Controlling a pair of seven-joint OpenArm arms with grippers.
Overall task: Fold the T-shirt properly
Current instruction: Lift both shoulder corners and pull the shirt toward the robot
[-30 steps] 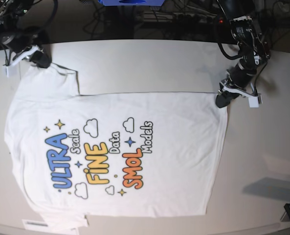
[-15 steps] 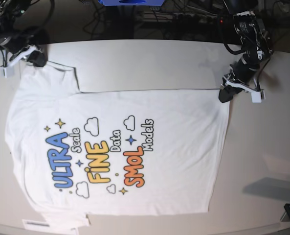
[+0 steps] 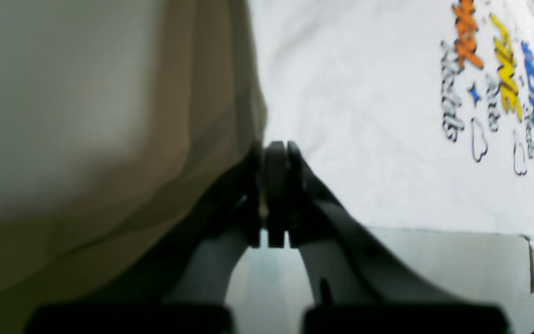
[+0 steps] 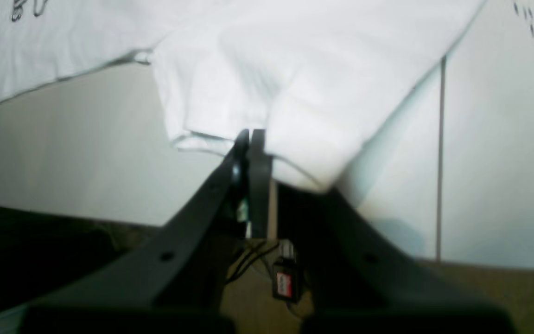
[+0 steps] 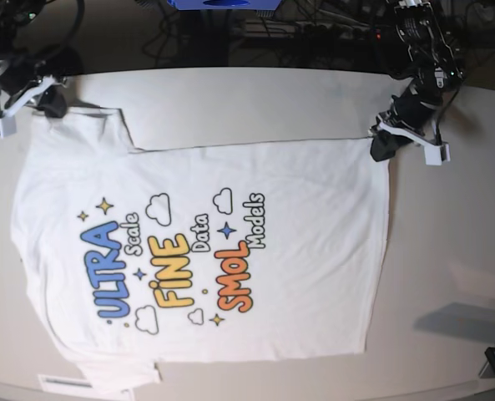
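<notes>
Our left gripper has drawn toward the far edge of the table (image 5: 255, 100) over the last second, and the T-shirt (image 5: 297, 251) has slid that way with it, its far hem now nearer the table's far side.

We hold the shirt at two points on that far edge. Our left gripper (image 5: 384, 147), on the right of the base view, is pressed shut on the hem corner; its wrist view shows the jaws closed with cloth rising beside them. Our right gripper (image 5: 50, 102), at the far left, pinches the end of the sleeve (image 4: 230, 93), which the right wrist view shows bunched over the closed jaws.

We judge the paired grip is there to keep that edge taut, so the cloth moves flat rather than wrinkling. The shirt lies spread print-up, "ULTRA Scale FINE Data SMOL Models" (image 5: 176, 267) readable, the other sleeve at the near left edge.

Both arms reach in from the far side, wrists angled down and well above the table, the left forearm slanting in from the far right. No fold is made yet.
</notes>
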